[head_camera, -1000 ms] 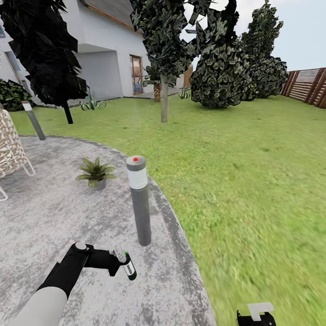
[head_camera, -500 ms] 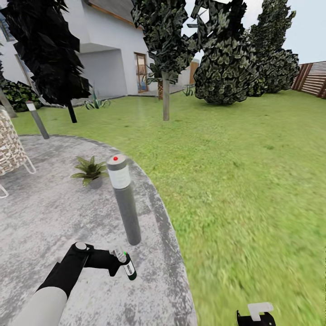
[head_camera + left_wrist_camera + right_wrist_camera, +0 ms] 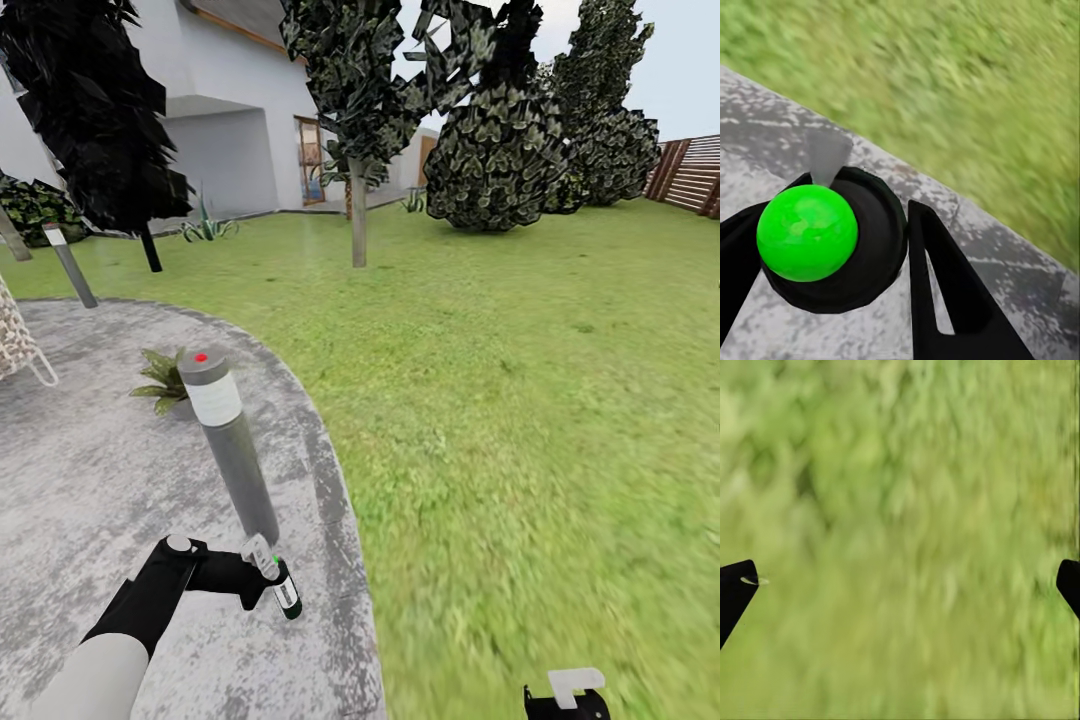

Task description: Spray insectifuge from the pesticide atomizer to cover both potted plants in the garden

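My left gripper (image 3: 268,580) is clamped on the pesticide atomizer (image 3: 285,594), which hangs out front of the arm, low over the paving. In the head view it reads as a slim dark-green bottle with a white label band and a pale top. In the left wrist view I look down on its dark round body with a glossy bright-green ball (image 3: 807,232) sitting on it, black fingers (image 3: 941,285) pressed to either side. My right gripper (image 3: 900,585) has its jaws spread wide with nothing but blurred lawn between the two black fingertips.

One potted plant (image 3: 160,378) sits further out on the round paved patio (image 3: 90,470), a low rosette of pointed green leaves, partly hidden behind the grey post lamp (image 3: 228,445) that stands between it and the bottle. I can't see its pot clearly, and I can't make out the second plant from here.

As I judge it, I'm carrying the atomizer toward that plant. To do this well I'd steer around the lamp rather than reach past it, so the arm doesn't clip the post, then bring the nozzle close above the leaves and pointing at them before spraying.

The patio is mottled grey stone with a darker curved rim. The grass (image 3: 520,400) is bright and soft-looking. The lamp is a smooth cylinder with a white band and a red dot on its cap.
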Available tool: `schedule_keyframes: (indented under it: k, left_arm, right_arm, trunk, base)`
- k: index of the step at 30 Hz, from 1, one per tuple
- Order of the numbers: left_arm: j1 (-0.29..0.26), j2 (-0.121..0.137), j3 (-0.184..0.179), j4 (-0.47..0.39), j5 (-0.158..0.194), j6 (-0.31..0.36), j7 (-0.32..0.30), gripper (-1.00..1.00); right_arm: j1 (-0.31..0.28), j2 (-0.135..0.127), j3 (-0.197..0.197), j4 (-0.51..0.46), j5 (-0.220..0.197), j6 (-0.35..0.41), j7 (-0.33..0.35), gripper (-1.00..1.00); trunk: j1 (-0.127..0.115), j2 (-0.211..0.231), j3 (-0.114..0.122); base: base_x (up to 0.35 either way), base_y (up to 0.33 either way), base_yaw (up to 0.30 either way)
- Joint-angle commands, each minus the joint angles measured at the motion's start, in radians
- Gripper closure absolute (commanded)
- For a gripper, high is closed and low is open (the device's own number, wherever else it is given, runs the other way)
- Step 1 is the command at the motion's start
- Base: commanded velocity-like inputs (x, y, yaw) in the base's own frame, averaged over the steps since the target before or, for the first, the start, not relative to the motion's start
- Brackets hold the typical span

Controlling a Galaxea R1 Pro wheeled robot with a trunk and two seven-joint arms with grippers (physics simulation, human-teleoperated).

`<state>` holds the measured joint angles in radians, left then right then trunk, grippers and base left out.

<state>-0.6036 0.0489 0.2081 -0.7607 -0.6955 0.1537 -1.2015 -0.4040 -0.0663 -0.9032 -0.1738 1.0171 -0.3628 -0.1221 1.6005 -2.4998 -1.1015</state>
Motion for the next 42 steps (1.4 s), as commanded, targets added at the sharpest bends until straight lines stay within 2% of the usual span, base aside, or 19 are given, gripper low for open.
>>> schedule_keyframes:
  k: [1,14,24,42]
  left_arm:
    - [-0.001,-0.001,0.004,-0.002,-0.004,0.01,-0.007,1.0]
    - [-0.001,0.0,0.006,-0.002,-0.004,0.01,-0.007,1.0]
    - [-0.001,0.0,0.012,0.0,-0.003,0.01,-0.007,1.0]
    - [-0.001,0.0,0.017,0.0,0.002,0.01,-0.007,1.0]
  right_arm:
    - [-0.001,-0.001,-0.006,0.002,0.011,-0.004,-0.005,-1.0]
    - [-0.001,0.003,-0.006,0.002,0.009,-0.007,-0.005,-1.0]
    - [-0.001,0.003,-0.006,0.002,0.009,-0.004,-0.005,-1.0]
    - [-0.001,0.003,-0.006,0.002,0.009,-0.004,-0.005,-1.0]
  trunk:
    - [0.0,0.0,-0.001]
    - [0.0,0.0,-0.001]
    - [0.0,0.0,-0.001]
    - [0.0,0.0,-0.001]
  base:
    - [0.085,-0.311,0.0]
    - [0.088,-0.311,0.0]
    - [0.254,-0.234,0.0]
    - [0.322,-0.077,0.0]
